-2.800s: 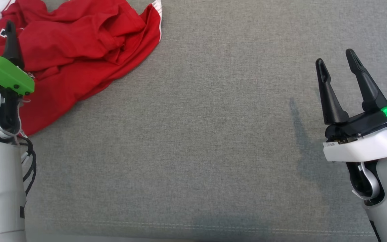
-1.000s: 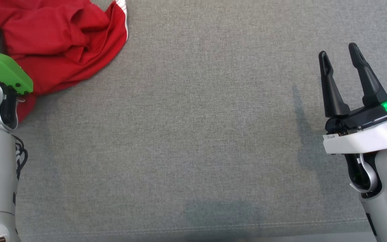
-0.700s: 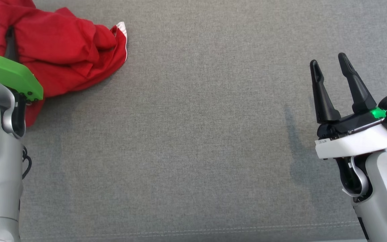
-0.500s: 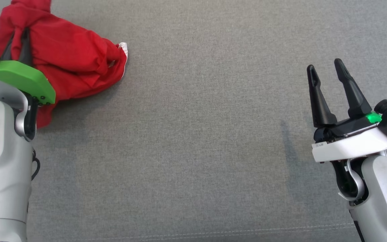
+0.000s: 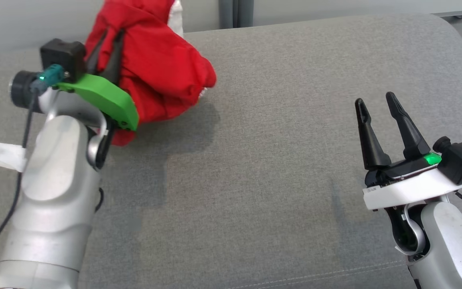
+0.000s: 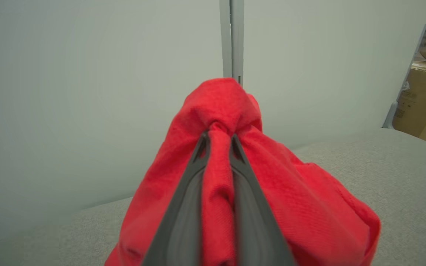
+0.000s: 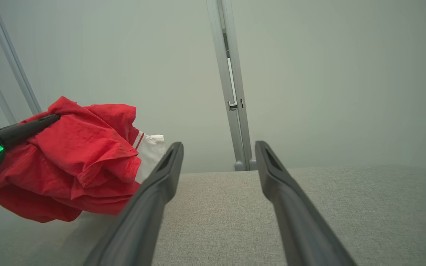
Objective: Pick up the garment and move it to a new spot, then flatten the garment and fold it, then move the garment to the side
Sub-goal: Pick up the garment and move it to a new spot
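The left gripper (image 5: 112,38) is clamped on a fold of the red garment (image 5: 163,72), which bunches around its fingers (image 6: 183,207); the right gripper (image 5: 375,97), jaws apart, stands well clear.

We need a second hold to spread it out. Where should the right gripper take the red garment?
Probably take the white-striped hem on the red garment, from the robot's right: the left gripper pinches the top bunch, and that loose edge faces the open right gripper.
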Tool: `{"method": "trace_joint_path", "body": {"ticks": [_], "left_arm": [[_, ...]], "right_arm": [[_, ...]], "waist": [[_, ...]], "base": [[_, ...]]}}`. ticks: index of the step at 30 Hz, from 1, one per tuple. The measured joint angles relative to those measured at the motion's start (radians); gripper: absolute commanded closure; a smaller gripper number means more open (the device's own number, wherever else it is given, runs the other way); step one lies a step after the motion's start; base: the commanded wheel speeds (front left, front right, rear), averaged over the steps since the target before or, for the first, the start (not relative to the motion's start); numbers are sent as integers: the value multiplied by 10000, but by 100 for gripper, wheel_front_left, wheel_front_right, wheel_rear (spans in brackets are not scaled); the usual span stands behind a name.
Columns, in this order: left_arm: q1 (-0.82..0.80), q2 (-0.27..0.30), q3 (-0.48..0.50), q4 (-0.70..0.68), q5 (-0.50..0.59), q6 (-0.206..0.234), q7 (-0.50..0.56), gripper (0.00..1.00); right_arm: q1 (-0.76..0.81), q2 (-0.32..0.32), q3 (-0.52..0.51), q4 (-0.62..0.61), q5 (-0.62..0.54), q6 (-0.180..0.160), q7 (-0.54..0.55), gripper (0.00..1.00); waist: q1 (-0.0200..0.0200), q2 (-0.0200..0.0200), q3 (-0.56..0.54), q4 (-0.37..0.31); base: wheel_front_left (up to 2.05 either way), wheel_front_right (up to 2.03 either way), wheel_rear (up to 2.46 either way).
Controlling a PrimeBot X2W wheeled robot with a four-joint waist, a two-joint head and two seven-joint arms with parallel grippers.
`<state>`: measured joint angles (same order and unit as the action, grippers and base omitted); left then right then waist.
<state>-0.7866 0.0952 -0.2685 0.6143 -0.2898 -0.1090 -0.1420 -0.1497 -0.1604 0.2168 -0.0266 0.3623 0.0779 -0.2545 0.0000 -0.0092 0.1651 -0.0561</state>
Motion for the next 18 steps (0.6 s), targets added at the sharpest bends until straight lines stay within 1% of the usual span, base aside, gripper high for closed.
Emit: {"method": "trace_joint_path", "body": {"ticks": [3, 5, 12, 18], "left_arm": [[269, -408, -431, -174, 31, -65, 23, 100], [463, -558, -761, -222, 54, -107, 59, 100], [1188, -598, -1559, -408, 40, -142, 150, 100], [2253, -719, -2364, -240, -92, -144, 188, 100]], "right_arm": [[88, 15, -8, 6, 0, 2, 0, 0], [138, 23, -10, 4, 0, 13, 0, 0], [159, 31, -19, -2, 0, 56, 0, 0], [208, 38, -56, 2, 0, 88, 0, 0]], "waist": [[0, 0, -122, -249], [0, 0, -184, -421], [0, 0, -286, -1006], [0, 0, -292, -1433]], "base": [[0, 0, 0], [0, 0, 0], [0, 0, 0], [0, 0, 0]]}}
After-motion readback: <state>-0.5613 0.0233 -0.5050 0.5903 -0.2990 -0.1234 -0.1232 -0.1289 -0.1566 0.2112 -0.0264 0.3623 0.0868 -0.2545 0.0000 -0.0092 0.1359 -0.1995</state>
